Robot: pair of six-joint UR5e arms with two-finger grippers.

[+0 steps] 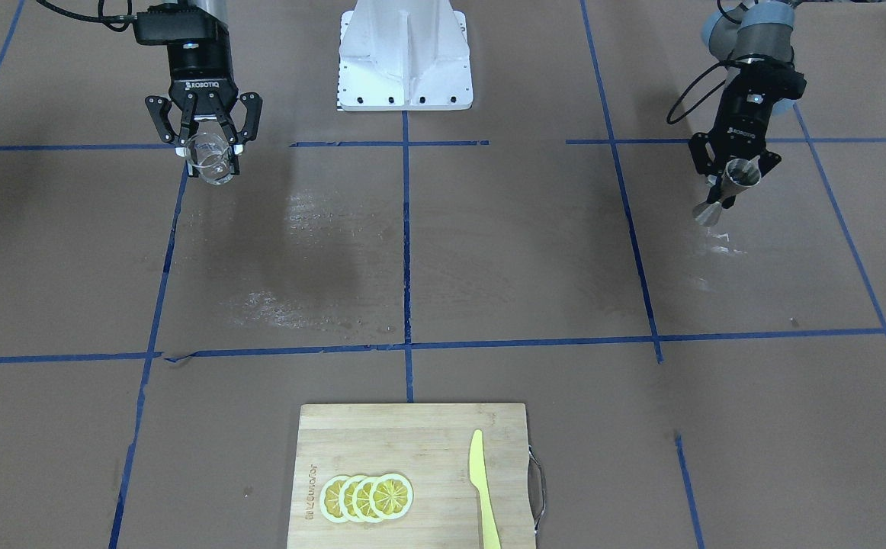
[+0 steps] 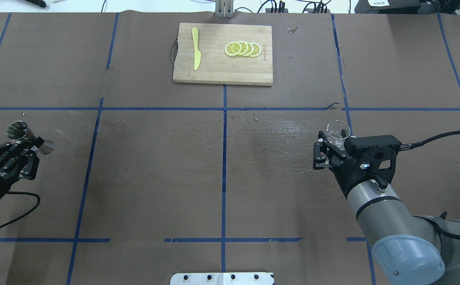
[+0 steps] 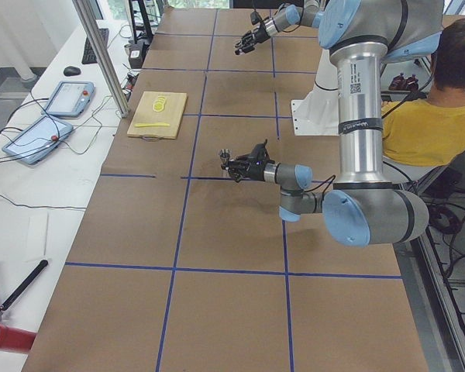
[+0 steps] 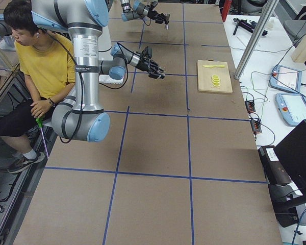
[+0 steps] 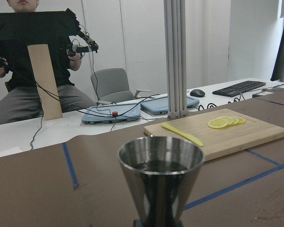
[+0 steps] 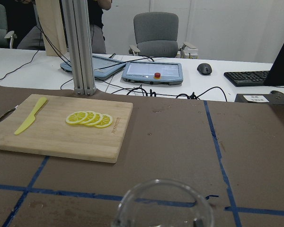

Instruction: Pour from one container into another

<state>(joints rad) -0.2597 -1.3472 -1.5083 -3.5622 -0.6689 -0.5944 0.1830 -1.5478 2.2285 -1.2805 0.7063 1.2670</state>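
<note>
Robot's side of the cutting board (image 1: 428, 438), well back from it: both task items are held in the air, far apart.

- Glass cup (image 1: 211, 162): off toward the robot's right of the board, above the surface (image 1: 489, 252). The right gripper (image 1: 210, 149) has its fingers clenched across the cup's wall near the rim. Whether it holds liquid: cannot tell.
- Metal jigger (image 1: 740, 175): off toward the robot's left of the board, also clear of the surface. The left gripper (image 1: 725, 189) has its fingers grasping it at the narrow waist. Mouth up in the left wrist view, with a dark sheen inside that could be liquid or reflection.

Handling, as judged:
- Cup is light, rigid, smooth, and breakable. The thin wall is likely slick under the pads, so squeeze moderately. A hold across the diameter and below the lip leaves the pouring edge free.
- Jigger is stiff metal, light, and not fragile. The waist is the natural hold, since the cones stop it sliding either way. Its mouth is small, so aim will need care.

Arm pose: both wrists reach out well above the surface, on the robot's side of the board. The right forearm angles in from the robot's right, and the left one comes in at the far left edge. A wide gap must be closed before any pour.

Also on the board: lemon slices (image 1: 367, 497) and a yellow knife (image 1: 481, 480).
</note>
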